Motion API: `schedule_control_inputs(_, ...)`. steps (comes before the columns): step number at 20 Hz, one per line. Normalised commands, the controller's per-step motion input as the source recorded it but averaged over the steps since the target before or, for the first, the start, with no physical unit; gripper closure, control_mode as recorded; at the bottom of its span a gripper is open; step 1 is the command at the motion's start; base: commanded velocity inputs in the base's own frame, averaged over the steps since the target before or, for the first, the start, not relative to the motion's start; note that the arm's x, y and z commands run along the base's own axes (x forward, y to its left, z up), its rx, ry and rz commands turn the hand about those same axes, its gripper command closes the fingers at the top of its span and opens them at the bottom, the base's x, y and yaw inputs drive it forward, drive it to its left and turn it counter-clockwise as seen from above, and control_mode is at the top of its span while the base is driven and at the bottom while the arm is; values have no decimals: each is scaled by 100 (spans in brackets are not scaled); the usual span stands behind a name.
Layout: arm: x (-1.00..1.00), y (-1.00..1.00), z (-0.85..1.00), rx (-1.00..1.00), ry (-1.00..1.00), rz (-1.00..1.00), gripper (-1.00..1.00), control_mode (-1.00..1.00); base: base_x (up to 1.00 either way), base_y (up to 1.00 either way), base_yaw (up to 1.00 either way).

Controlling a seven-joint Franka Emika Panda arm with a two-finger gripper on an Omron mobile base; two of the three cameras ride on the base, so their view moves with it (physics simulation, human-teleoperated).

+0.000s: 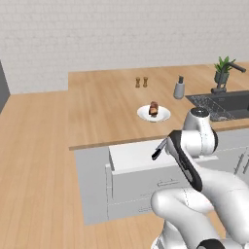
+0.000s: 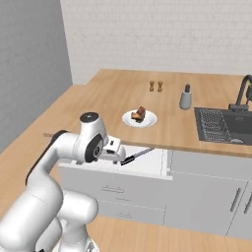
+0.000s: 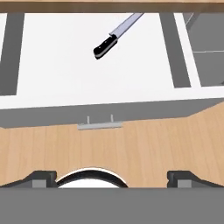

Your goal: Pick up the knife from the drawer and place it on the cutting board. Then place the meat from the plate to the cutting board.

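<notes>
**Knife at Rest in the Open Drawer, Gripper Released Above It**

The gripper [image 3: 112,177] is spread to its full width and holds nothing. In the hand view its two dark fingertips [image 3: 41,178] stand far apart at the bottom edge, with nothing between them, over the floor in front of the drawer [image 3: 65,65].

The drawer is pulled out beneath the countertop [image 1: 107,107]. It is wide and shallow, with a white inside and a light-grey flat front.

The knife [image 3: 114,36] lies flat on the drawer's white floor, toward the back, near the countertop edge. It is small and slim, with a short black handle and a thin pale silvery blade. Its long axis runs diagonally across the drawer floor. The handle end points toward the drawer front; the blade points toward the back of the drawer and reaches the shadow under the countertop edge. In the right base view the knife [image 2: 137,156] lies just beside the robot's wrist, apart from it.

Beyond the drawer, on the countertop, stands the plate [image 2: 147,119], small, round and white. The meat [image 2: 139,114], a reddish-brown chunk, rests on it.

Farther back from the drawer stand two small brown shakers [image 2: 156,86]. To their right are a grey bottle [image 2: 185,97] and the sink [image 2: 224,125].
</notes>
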Motion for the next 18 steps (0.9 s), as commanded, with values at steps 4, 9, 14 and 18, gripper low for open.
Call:
schedule_control_inputs(4,51,0,-54,3,0,1,-100,-100,0,0,0)
schedule_control_inputs(9,43,0,-41,6,0,0,-100,-100,0,0,0)
schedule_control_inputs(14,33,5,-37,0,0,0,-100,-100,0,0,0)
schedule_control_inputs(18,37,3,-32,0,2,0,-100,-100,0,0,0)
